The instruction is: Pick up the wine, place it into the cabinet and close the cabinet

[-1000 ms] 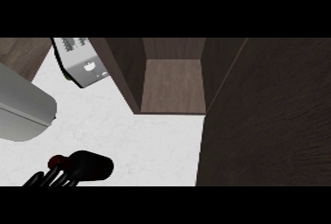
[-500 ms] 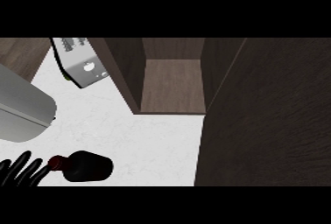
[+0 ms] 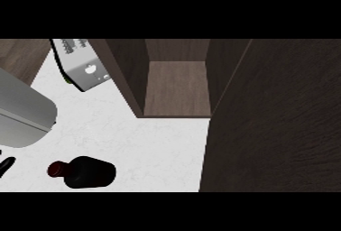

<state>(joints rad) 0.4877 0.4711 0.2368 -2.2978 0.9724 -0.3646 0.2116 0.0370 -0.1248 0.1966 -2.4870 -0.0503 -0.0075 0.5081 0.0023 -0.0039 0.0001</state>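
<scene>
The wine (image 3: 90, 172), a dark, likely heavy, slippery and breakable glass bottle, stands near the worktop (image 3: 153, 140)'s lower-left edge, best gripped around its body; the left hand (image 3: 5, 164) barely shows, fingers unreadable.

No readable text, label or number shows anywhere

Wine bottle (image 3: 85, 172) stands on the counter (image 3: 153, 144), front left. Open cabinet (image 3: 174, 88) sits behind it to the right; an appliance (image 3: 81, 66) is left of the cabinet.
</scene>
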